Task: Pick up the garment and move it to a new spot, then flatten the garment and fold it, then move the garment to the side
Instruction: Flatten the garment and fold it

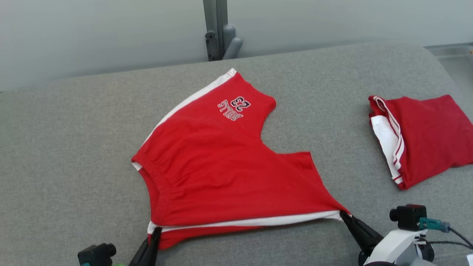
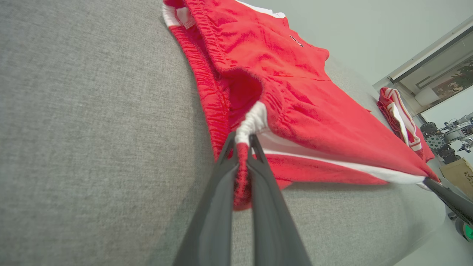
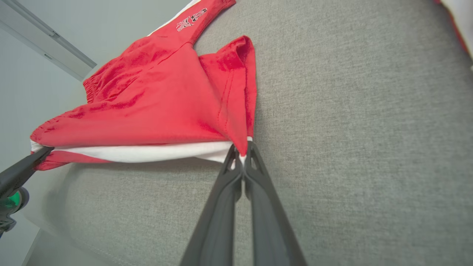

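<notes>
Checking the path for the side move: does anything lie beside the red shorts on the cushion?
Yes: a folded red-and-white garment lies right of the shorts, apart from them. Left of them, nothing visible on the grey cushion.

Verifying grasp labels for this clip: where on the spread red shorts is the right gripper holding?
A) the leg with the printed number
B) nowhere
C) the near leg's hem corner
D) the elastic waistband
C: the right gripper is shut on the red shorts at the near leg's hem corner, where the white stripe ends.
</notes>
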`<state>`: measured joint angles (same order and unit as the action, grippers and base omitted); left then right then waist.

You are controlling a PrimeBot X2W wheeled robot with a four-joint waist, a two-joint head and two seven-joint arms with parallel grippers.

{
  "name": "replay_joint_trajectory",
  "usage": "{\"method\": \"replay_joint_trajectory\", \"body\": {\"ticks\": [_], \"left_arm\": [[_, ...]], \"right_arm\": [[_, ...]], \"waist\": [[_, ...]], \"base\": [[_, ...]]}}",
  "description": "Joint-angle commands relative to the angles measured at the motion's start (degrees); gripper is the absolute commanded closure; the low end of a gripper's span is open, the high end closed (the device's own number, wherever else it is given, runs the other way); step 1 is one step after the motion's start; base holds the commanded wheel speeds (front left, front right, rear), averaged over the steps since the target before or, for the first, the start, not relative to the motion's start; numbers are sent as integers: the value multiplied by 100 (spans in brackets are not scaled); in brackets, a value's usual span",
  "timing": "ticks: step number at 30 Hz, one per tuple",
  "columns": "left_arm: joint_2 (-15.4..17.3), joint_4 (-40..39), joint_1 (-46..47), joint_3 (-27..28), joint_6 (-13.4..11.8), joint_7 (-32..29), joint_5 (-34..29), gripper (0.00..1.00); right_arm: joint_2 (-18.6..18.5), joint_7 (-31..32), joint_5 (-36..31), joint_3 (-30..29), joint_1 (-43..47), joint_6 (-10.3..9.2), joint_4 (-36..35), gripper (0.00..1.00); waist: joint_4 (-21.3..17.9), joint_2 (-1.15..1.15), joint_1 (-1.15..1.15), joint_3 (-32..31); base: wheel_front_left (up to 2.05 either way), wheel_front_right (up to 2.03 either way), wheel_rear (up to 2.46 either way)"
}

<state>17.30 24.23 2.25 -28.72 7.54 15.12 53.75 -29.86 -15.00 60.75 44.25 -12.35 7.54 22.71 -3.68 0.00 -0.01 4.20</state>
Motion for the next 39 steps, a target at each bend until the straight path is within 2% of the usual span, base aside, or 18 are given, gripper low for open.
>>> {"method": "replay_joint_trajectory", "body": {"ticks": [1,9,14,19,24,31,39], "left_arm": [[35,-2,-183,43,-11,-4,-9,100],[14,-161,-503,44,-11,-4,-64,100],[-80,-400,-226,131,-11,-4,-148,100],[-283,-664,183,345,-11,-4,-124,100],[-519,-757,760,383,-11,-4,-132,100],[-956,-689,1408,408,-11,-4,-87,100],[-1288,-642,1854,650,-11,-4,6,100]], "right_arm": [[-23,-21,52,12,160,-12,-8,100],[-151,-20,180,89,487,-11,-327,100],[-188,-20,-28,-264,184,-11,-494,100],[-4,-20,-260,-572,-575,-11,-371,100],[205,-18,-670,-480,-1593,-8,119,100],[552,-14,-583,-351,-2873,-8,1187,100],[657,-16,-616,38,-3990,-8,1951,100]], "waist": [[121,0,1,-623],[291,0,1,-665],[488,0,1,-434],[677,0,1,31],[927,0,1,542],[1326,0,1,1127],[1573,0,1,1613]], "base": [[0,0,0],[0,0,0],[0,0,0],[0,0,0],[0,0,0],[0,0,0],[0,0,0]]}}
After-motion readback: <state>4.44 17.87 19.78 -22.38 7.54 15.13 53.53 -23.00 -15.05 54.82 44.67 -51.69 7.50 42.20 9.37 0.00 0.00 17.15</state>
